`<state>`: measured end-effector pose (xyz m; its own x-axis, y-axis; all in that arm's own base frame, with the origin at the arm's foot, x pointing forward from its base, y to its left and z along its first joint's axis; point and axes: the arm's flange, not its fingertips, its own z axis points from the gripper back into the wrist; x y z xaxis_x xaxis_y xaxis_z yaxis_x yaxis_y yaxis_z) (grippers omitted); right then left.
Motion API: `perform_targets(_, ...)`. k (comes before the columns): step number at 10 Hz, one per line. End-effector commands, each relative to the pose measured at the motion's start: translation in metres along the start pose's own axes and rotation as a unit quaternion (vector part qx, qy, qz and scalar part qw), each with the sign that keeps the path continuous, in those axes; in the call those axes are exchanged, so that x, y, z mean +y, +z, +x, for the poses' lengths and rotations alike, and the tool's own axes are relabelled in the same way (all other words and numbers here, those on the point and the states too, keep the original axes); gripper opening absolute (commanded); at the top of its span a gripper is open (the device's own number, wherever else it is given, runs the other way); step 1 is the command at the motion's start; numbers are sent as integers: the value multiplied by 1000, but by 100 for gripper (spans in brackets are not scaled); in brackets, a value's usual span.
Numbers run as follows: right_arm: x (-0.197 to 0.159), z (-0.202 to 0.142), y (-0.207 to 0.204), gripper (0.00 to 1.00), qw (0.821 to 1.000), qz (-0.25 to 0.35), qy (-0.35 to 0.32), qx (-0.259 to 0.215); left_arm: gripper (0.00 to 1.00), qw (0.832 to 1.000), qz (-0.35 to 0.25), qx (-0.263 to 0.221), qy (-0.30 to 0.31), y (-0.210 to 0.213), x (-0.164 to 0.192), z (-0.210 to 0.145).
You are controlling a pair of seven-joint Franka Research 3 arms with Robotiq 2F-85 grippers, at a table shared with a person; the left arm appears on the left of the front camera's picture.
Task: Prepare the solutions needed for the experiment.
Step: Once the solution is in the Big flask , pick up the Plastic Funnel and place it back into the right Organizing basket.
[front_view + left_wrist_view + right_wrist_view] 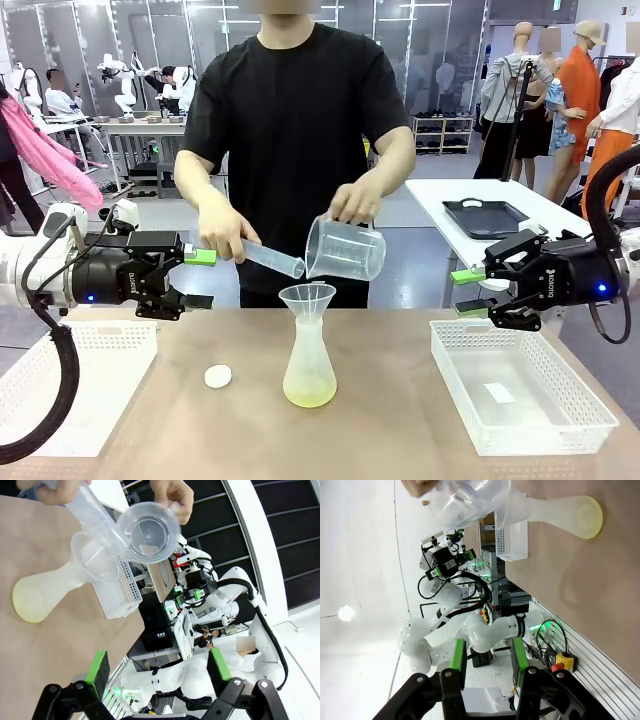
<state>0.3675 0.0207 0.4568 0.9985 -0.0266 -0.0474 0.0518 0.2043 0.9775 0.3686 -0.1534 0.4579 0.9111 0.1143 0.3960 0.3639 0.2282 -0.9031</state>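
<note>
Left end effector [203, 278] released, jaws wide apart, nothing between the green pads, hovering above the surface [400, 420]. Right end effector [465, 291] also empty, jaws partly apart with a clear gap, hovering at about the same height, pointing inward toward the left one.

Conical flask [308, 362] stands upright on the surface between the two end effectors, lower than both and well apart from each. The solutions [309, 397]: shallow pale yellow-green layer at the flask bottom. Clear funnel [307, 298] sits in the flask neck, roughly level with the end effectors.

Person stands at the far side of the surface. One hand [228, 235], just beside the left end effector's upper finger, holds a clear graduated cylinder [272, 258] tilted down, mouth over the funnel. Other hand [355, 203], above and inward of the right end effector, holds a clear beaker [347, 250] tipped toward the funnel, its rim by the cylinder's mouth. Cannot tell if liquid is flowing.

Small white cap [217, 376] lies on the surface below and slightly inward of the left end effector, beside the flask, not touching. White mesh basket [120, 335] under the left end effector; second white basket [500, 325] under the right end effector.
</note>
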Motion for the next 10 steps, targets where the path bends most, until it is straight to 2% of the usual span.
perform_targets(1,2,1,1,47,1000,0,6,3,100,1000,-11,-6,10,-2,-2,-2)
perform_targets(7,0,0,0,47,1000,0,0,0,100,1000,-11,-6,10,-2,-2,-2)
perform_targets(10,9,-2,-8,47,999,-29,37,21,100,1000,-11,-6,10,-2,-2,-2)
